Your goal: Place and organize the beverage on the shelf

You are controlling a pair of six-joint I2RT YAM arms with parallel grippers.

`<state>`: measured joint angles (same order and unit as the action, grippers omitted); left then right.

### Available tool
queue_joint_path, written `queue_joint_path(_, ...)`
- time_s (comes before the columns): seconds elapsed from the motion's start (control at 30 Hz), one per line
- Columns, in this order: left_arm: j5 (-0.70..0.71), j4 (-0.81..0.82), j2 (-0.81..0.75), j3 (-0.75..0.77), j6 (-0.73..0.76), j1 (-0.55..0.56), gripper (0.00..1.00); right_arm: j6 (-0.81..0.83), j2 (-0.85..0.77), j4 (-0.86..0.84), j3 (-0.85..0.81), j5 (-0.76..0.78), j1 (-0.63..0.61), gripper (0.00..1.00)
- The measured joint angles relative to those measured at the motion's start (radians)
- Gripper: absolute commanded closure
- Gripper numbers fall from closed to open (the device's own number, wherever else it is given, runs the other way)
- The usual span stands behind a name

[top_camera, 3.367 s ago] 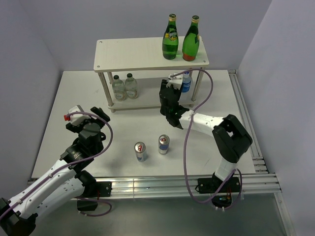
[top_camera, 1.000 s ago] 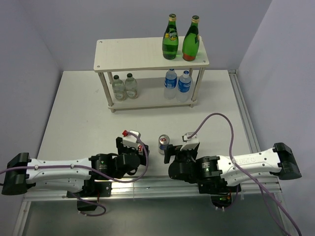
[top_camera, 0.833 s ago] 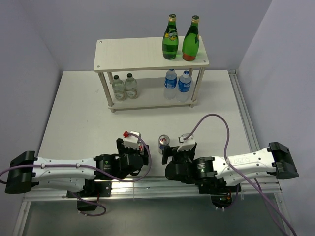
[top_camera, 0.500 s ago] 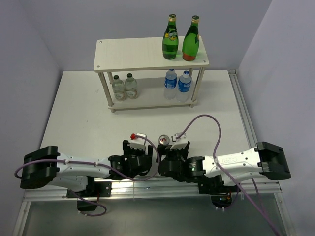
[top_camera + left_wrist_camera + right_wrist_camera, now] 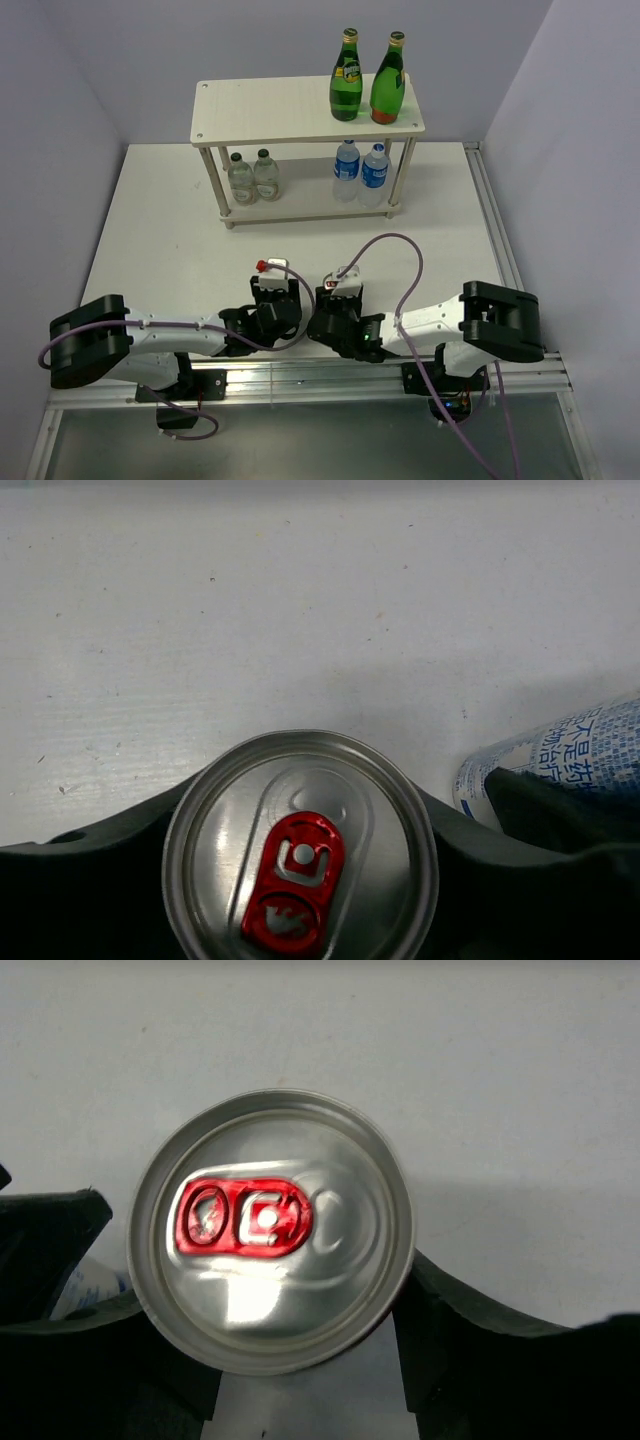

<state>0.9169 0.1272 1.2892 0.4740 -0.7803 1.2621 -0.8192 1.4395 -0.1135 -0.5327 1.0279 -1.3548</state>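
Observation:
Two slim silver cans with red tabs stand near the table's front edge. One can (image 5: 300, 845) fills the left wrist view, and my left gripper (image 5: 300, 865) is shut on it, its black fingers (image 5: 100, 880) hugging both sides. The other can (image 5: 270, 1230) sits between the spread black fingers (image 5: 470, 1350) of my right gripper (image 5: 305, 1360), which is open around it. From above, the left gripper (image 5: 283, 305) and right gripper (image 5: 335, 300) sit side by side and cover the cans. The shelf (image 5: 290, 115) holds two green bottles (image 5: 346, 80) on top and two blue-labelled water bottles (image 5: 346, 170) below.
Two small clear bottles (image 5: 240, 178) stand on the shelf's lower board at the left. The neighbouring can's blue-patterned side (image 5: 560, 755) shows at the right of the left wrist view. Rails (image 5: 300, 375) run along the table's front edge.
Both arms have swung inward and forward until the grippers sit next to each other over the two cans. The left pair of jaws has narrowed onto its can, and the right pair has widened.

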Motion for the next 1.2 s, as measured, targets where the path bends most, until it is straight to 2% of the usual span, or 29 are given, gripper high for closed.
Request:
queue_joint_path(0.07,-0.005,0.015,0.006,-0.003,0.01,-0.01,0.56,0.019,0.026,-0.024,-0.002,0.011,0.005,0.58)
queue_joint_path(0.1,-0.008,0.023,0.007,-0.003,0.013,-0.014,0.72,0.025,0.031,-0.03,-0.005,0.019,0.008,0.79)
queue_joint_path(0.13,-0.011,0.025,0.008,-0.003,0.019,-0.016,0.95,0.031,0.031,-0.035,-0.005,0.014,0.01,0.86)
queue_joint_path(0.17,-0.011,0.026,0.008,-0.003,0.018,-0.017,0.99,0.029,0.031,-0.035,-0.005,0.015,0.011,0.89)
queue_joint_path(0.3,-0.01,0.021,0.007,-0.003,0.016,-0.017,1.0,0.021,0.028,-0.023,-0.006,0.018,0.012,1.0)
queue_joint_path(0.43,-0.008,-0.085,-0.009,0.031,0.023,-0.018,1.0,0.005,-0.005,0.041,-0.008,0.017,0.012,1.0)
queue_joint_path(0.57,-0.013,-0.233,-0.057,0.135,0.086,-0.039,1.0,0.012,-0.109,0.112,-0.022,0.026,0.01,1.0)
queue_joint_path(0.7,-0.071,-0.344,-0.109,0.354,0.185,-0.134,1.0,0.069,-0.259,0.129,-0.04,0.037,0.008,1.0)
queue_joint_path(0.9,-0.102,-0.426,-0.086,0.809,0.395,-0.314,1.0,0.163,-0.43,0.13,-0.056,0.058,0.005,1.0)
queue_joint_path(1.03,-0.151,-0.452,0.02,1.113,0.52,-0.434,1.0,0.214,-0.492,0.141,-0.058,0.073,0.004,1.0)
queue_joint_path(1.2,-0.264,-0.524,0.202,1.416,0.596,-0.626,1.0,0.249,-0.546,0.178,-0.071,0.082,0.004,1.0)
